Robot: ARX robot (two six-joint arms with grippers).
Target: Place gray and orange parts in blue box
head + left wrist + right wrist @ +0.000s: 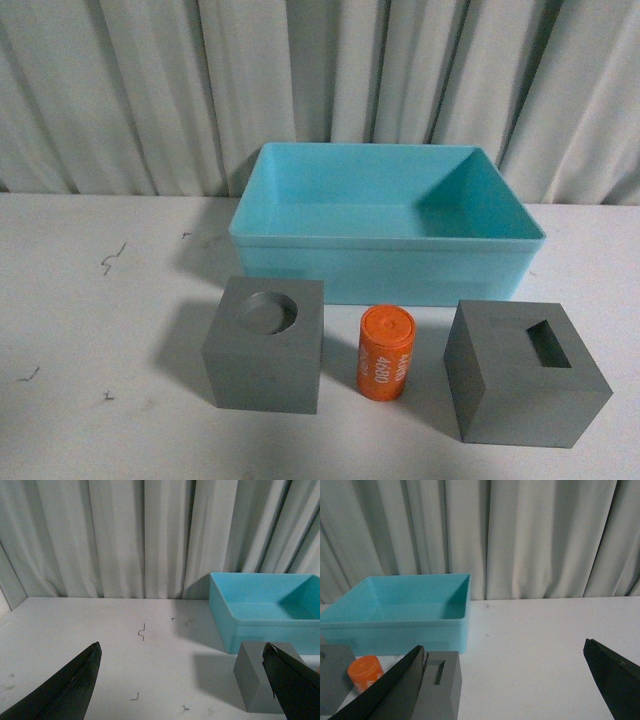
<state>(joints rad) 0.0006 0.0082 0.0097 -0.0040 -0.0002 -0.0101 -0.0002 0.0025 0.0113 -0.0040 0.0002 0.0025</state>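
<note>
Left gripper [180,647]: spread wide, empty; gray cube [252,680] just beyond one finger [295,685]. Right gripper [504,645]: spread wide, empty; slotted cube [445,687], orange cylinder [365,672], blue box [395,635] ahead.

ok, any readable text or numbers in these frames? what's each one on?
"4680": white digits printed sideways on the orange cylinder, front view, slightly soft.
Smaller white line beside it on the same cylinder: too blurred to read.
No markings visible on the gray cube with round recess, the gray cube with rectangular recess or the turquoise box.
</note>
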